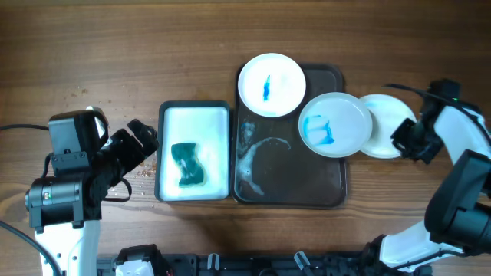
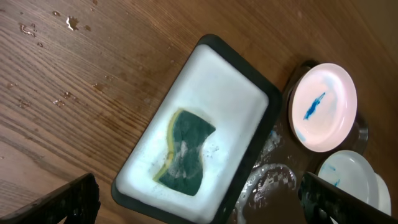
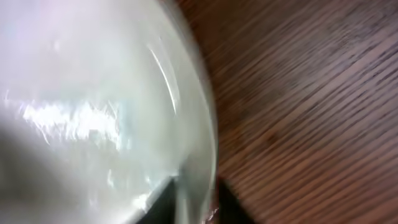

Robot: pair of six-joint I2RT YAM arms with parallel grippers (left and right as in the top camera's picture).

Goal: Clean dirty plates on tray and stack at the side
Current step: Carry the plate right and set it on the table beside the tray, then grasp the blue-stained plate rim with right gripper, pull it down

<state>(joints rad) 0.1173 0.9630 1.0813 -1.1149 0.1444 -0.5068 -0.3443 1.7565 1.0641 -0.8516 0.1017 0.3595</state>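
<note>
Rightward, right tool (image 1: 400,140) astride plate (image 1: 388,115) (rim)

Left arm (image 1: 65,192) and right arm (image 1: 469,139): white shells, black joints, thin black cables, perhaps one green light

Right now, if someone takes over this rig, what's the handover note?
Left gripper: open, empty, beside the white tray holding the green sponge.
Right gripper: at the right plate's rim; grip unclear, view blurred.
Right plate: on the table right of the brown tray, no blue visible.
Middle plate: blue smears, over the tray's right rim, overlapping the right plate.
Top plate: blue streak, over the tray's far rim.
Done: seemingly one plate. Left: two smeared plates, stacking.
</note>
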